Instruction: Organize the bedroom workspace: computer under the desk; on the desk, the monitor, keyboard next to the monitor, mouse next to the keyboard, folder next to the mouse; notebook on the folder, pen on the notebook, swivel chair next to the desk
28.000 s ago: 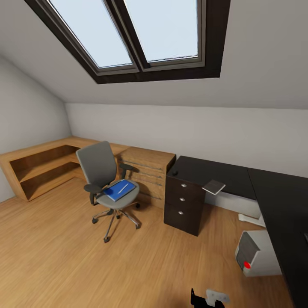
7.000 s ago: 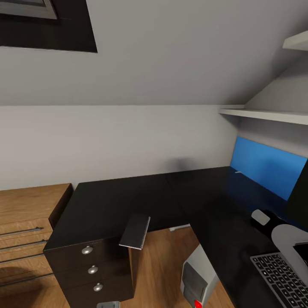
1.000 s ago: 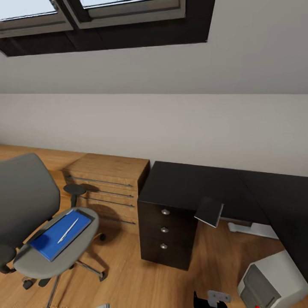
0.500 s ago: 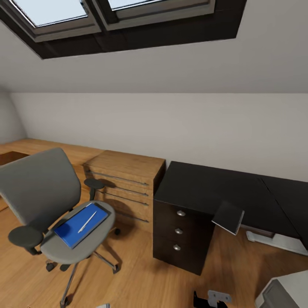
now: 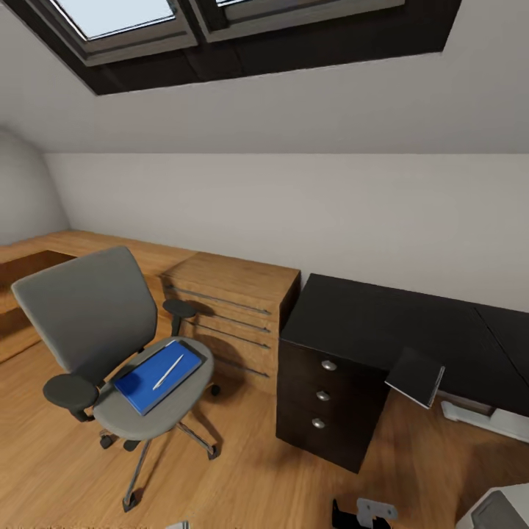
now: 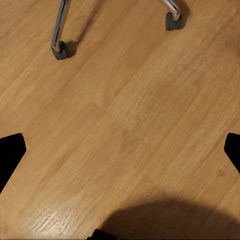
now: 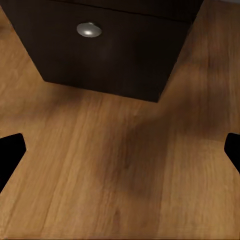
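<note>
The grey swivel chair (image 5: 88, 316) stands on the wood floor at the left, apart from the desk. On its seat lies the blue folder (image 5: 154, 380) with the thin pale pen (image 5: 168, 372) on top. The black desk (image 5: 382, 323) with its three-drawer unit (image 5: 327, 400) is at the right. The thin notebook (image 5: 416, 377) juts out over the desk's front edge, tilted. A corner of the grey computer (image 5: 501, 514) shows at the bottom right. My left gripper (image 6: 120, 150) is open above the floor near the chair's castors (image 6: 61, 50). My right gripper (image 7: 120, 150) is open, facing the drawer unit's lowest knob (image 7: 89, 30).
A light-wood drawer chest (image 5: 235, 308) sits between chair and desk, joined to low wood shelving (image 5: 29, 257) along the left wall. A sloped ceiling with a dark-framed skylight (image 5: 242, 37) hangs overhead. Open wood floor (image 5: 242, 485) lies in front of the chair and drawers.
The head view has swung left: chair and folder sit further right and fully in frame, the desk has slid right, and the computer is nearly off the edge. Nothing itself has moved.
</note>
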